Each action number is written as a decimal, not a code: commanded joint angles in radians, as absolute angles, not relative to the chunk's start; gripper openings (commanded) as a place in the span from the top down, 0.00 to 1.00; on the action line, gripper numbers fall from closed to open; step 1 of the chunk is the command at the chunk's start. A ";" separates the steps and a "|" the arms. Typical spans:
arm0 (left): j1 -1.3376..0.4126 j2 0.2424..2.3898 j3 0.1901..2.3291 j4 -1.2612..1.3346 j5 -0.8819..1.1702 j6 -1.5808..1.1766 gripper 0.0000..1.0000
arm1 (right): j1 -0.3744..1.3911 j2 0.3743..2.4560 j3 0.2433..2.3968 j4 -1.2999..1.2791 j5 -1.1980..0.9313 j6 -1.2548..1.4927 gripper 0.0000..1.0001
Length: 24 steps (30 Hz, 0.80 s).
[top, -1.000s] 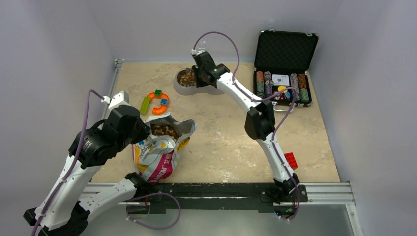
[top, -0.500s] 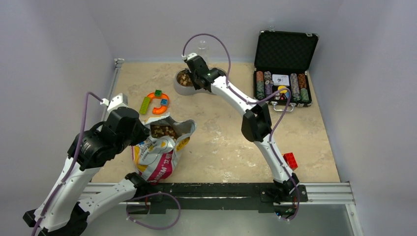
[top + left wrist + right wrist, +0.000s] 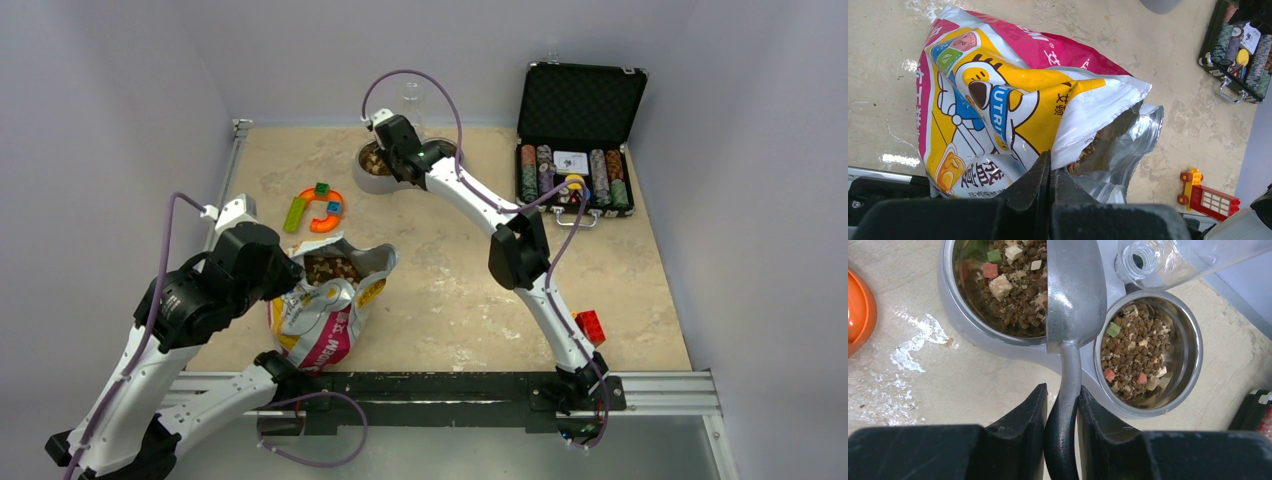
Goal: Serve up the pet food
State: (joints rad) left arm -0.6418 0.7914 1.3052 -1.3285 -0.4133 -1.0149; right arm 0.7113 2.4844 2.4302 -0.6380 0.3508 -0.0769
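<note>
Right claw [image 3: 1063, 390] grips the scoop [image 3: 1075, 290], pointing lengthwise over the pet food [image 3: 1018, 300]; left claw [image 3: 1050, 167] pinches bag [image 3: 1013, 100]

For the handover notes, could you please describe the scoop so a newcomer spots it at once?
Find the grey twin-bowl feeder at the table's far edge, left of the open poker-chip case. The scoop hangs over it, its handle clamped in the right gripper: the only silver utensil there.

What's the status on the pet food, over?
Left gripper shut on rim of printed foil bag. Right gripper shut on silver metal scoop, over a steel bowl. Brown kibble in both bowls. Nothing blocking.
</note>
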 commanded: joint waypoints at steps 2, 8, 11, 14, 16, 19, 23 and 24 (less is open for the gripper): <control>-0.637 0.768 1.284 -1.421 -0.413 -1.037 1.00 | 0.717 2.411 2.442 -0.565 0.387 -0.126 1.00; -0.638 0.769 1.285 -1.407 -0.410 -1.037 1.00 | 0.719 2.381 2.413 -0.568 0.411 -0.142 1.00; -0.637 0.765 1.284 -1.403 -0.411 -1.038 1.00 | 0.719 2.363 2.398 -0.566 0.422 -0.149 1.00; -0.637 0.758 1.284 -1.398 -0.412 -1.039 1.00 | 0.721 2.342 2.379 -0.568 0.439 -0.155 1.00; -0.637 0.754 1.283 -1.393 -0.414 -1.039 1.00 | 0.721 2.328 2.369 -0.569 0.444 -0.157 1.00; -0.637 0.747 1.282 -1.385 -0.416 -1.037 1.00 | 0.722 2.307 2.354 -0.565 0.450 -0.166 1.00; -0.638 0.743 1.280 -1.379 -0.416 -1.035 1.00 | 0.724 2.288 2.340 -0.566 0.446 -0.169 1.00; -0.637 0.741 1.279 -1.380 -0.416 -1.035 1.00 | 0.726 2.286 2.338 -0.566 0.446 -0.169 1.00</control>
